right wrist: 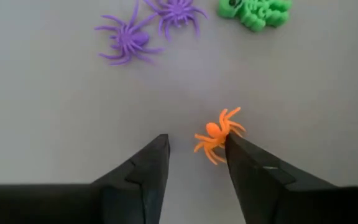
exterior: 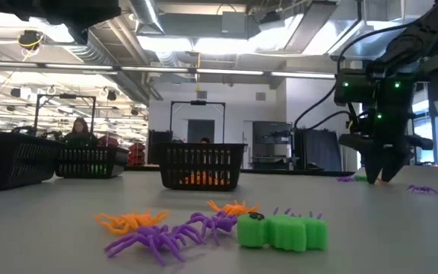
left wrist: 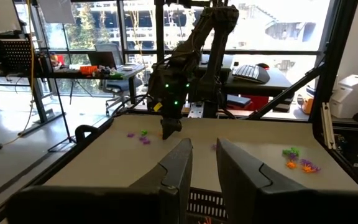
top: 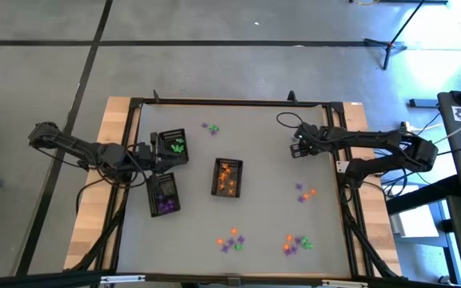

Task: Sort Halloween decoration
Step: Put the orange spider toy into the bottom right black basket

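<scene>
Roughly midway through, judging from the high view, with plenty left to do. Already sorted by colour into three black trays at the left of the table (top: 254, 136): green pieces in the far tray (top: 184, 157), purple in the near-left tray (top: 152, 210), orange in the middle tray (top: 215, 192). Still loose on the surface: a small purple-and-green group (top: 210, 127) toward the far edge, a purple-and-orange group (top: 304, 192) at mid-right, and two mixed clusters (top: 231, 240) (top: 295, 242) near the front edge. Working now over the far-right part of the table with the right gripper (right wrist: 197, 142), claw spread, not pinching anything; lying on the table in that gap, an orange spider (right wrist: 216, 135), touching one finger and clear of the other. Just beyond it, two purple spiders (right wrist: 129, 38) and a green piece (right wrist: 257, 11), unsorted. Waiting between the green and purple trays, the left gripper (left wrist: 202, 149), fingers only slightly parted, nothing seen between them. Likely left to do for this piece: closing on the orange spider and carrying it across to the orange tray, then repeating for every loose group
</scene>
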Available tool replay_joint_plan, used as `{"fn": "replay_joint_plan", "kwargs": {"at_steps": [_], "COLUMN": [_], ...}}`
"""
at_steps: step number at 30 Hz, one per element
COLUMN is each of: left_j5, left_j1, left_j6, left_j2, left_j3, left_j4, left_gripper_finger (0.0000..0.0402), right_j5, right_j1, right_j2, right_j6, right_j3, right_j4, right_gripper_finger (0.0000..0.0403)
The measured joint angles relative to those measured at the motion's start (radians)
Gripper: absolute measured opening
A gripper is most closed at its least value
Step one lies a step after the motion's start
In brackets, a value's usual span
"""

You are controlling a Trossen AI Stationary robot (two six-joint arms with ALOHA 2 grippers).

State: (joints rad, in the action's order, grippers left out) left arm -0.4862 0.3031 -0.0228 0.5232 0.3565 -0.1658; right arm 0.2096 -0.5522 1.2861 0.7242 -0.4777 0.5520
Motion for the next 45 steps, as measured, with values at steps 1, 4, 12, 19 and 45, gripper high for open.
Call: {"fn": "replay_joint_plan", "kwargs": {"at_steps": [1,4,12,19,45], "left_j5": [0.000,0.000,0.000,0.000,-0.002], "left_j1": [0.000,0.000,0.000,0.000,0.000], "left_j6": [0.000,0.000,0.000,0.000,0.009], "left_j2": [0.000,0.000,0.000,0.000,0.000], "left_j3": [0.000,0.000,0.000,0.000,0.000], "left_j4": [0.000,0.000,0.000,0.000,-0.008], "left_gripper_finger": [0.0068,0.0068,0.0068,0.0068,0.0068], "right_j5": [0.004,-0.004,0.002,0.006,-0.179], "right_j1": [0.001,0.002,0.002,0.032,0.594], "right_j2": [0.001,0.001,0.004,0.008,0.151], "right_j6": [0.000,-0.001,-0.086,-0.119,-0.263], "right_j3": [0.002,0.002,-0.012,-0.114,-0.582], "right_j4": [0.001,0.001,0.003,0.035,-0.536], "right_gripper_finger": [0.0159,0.0130,0.0009,0.0004,0.0012]}}
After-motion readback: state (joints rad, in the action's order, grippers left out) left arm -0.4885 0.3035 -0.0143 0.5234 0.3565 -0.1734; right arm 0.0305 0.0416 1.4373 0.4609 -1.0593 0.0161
